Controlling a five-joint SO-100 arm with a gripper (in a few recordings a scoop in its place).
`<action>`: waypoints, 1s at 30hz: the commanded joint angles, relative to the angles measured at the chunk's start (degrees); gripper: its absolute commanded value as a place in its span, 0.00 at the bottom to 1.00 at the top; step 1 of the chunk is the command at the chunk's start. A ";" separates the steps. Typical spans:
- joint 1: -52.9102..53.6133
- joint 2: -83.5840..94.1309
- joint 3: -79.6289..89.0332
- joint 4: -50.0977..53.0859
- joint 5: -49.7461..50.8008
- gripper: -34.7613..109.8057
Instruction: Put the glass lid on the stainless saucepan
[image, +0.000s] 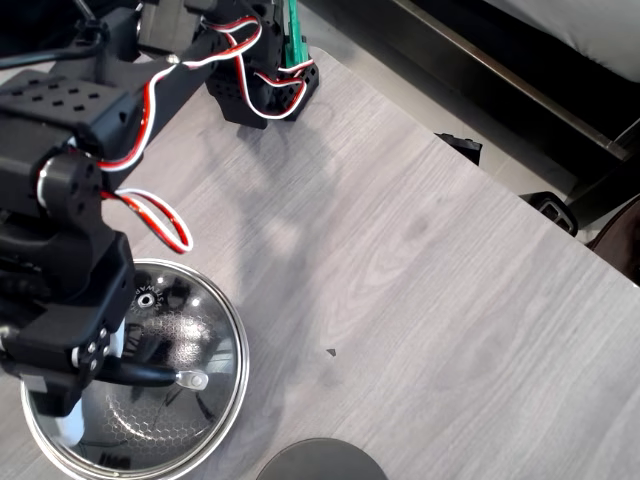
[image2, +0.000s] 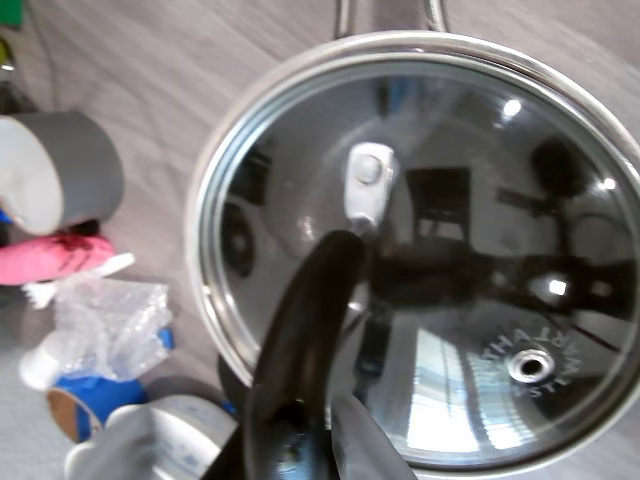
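The lid (image: 190, 345) lies flat on the saucepan (image: 60, 450) at the lower left corner of the worktop (image: 420, 300) in the overhead view. The steel rim of the lid sits inside the slightly wider rim of the saucepan, and the honeycomb inside of the pan shows through the glass. The black arm stands over the left part of the lid. The black bar handle (image: 150, 372) of the lid runs from its metal foot near the lid centre back under the arm.

In the wrist view the lid (image2: 470, 250) covers the saucepan (image2: 300, 75), whose thin side handle (image2: 390, 12) leaves the top edge of the picture. The steam vent (image2: 528, 366) lies at the lower right of the glass. The end effector (image2: 300, 455) is at the bottom edge, set about the near end of the bar handle; whether it is clenched or released cannot be told.

A dark round disc (image: 320, 460) lies at the bottom edge of the worktop, apart from the saucepan.
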 joint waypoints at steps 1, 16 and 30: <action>-0.26 0.35 -3.08 1.32 -0.18 0.24; -0.70 -1.23 -7.91 1.76 -0.35 0.24; 1.14 -2.02 -7.47 4.57 -0.53 0.39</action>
